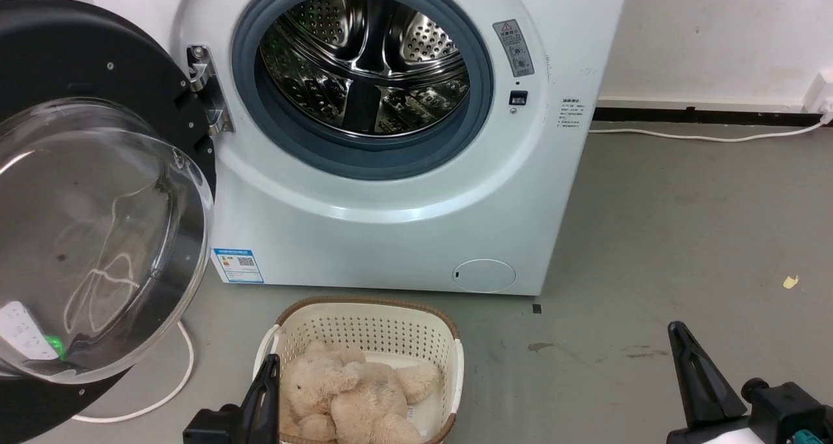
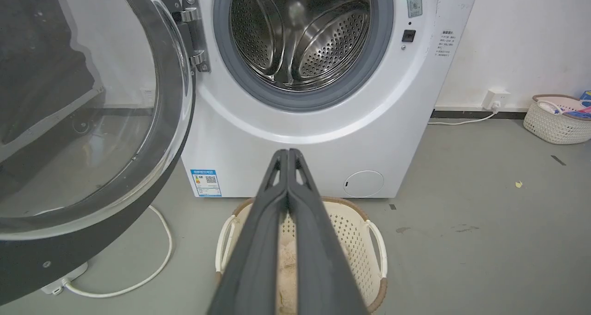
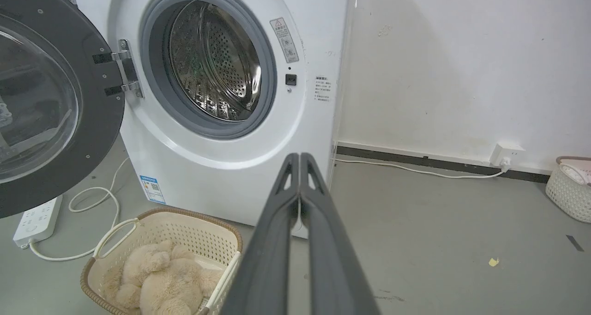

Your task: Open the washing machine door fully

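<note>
Grey floor is spreading below; the washing machine door is hanging wide, seemingly fully open, left gripper and right gripper idling clear, fingers together.

1. The left hand has two long, dark grey fingers tapering to narrow tips, each with a slim triangular cut-out near the end.
2. The right hand is the same build, with a black knob, pale casing and a teal fleck at its base.

White wall, grey floor, blk skirting (socket low on wall).
</note>
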You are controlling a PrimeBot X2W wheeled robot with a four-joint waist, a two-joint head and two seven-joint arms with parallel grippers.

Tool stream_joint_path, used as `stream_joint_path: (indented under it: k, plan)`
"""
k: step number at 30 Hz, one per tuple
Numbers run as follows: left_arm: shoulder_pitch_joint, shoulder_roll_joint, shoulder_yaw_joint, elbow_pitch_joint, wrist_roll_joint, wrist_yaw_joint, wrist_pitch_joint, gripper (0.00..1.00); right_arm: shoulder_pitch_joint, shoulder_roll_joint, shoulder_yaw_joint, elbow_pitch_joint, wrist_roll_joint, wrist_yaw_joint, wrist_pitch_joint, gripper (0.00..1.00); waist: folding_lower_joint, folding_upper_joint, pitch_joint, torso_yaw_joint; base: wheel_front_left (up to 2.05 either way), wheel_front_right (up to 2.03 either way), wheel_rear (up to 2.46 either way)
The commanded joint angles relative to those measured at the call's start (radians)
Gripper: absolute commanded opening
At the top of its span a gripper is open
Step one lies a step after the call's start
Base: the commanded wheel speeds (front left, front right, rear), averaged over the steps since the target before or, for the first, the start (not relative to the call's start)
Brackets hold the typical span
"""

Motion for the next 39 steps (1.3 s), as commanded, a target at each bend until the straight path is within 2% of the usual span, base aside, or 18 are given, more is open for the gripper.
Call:
stream_joint_path:
  k: [1,39]
  plan:
    - [-0.018,-0.007,0.005,-0.006,0.009,-0.005,0.006,0.0,-0.021,0.001,0.001,0.001,-0.006,0.0,0.005,0.0,0.0,0.0,0.001,0.0,0.0,0.0,0.0]
    - [-0.059,-0.025,0.05,-0.033,0.053,-0.023,0.083,0.0,-0.057,0.001,0.026,0.006,-0.018,0.0,0.083,0.0,0.0,0.0,0.013,-0.013,0.0,0.0,0.0]
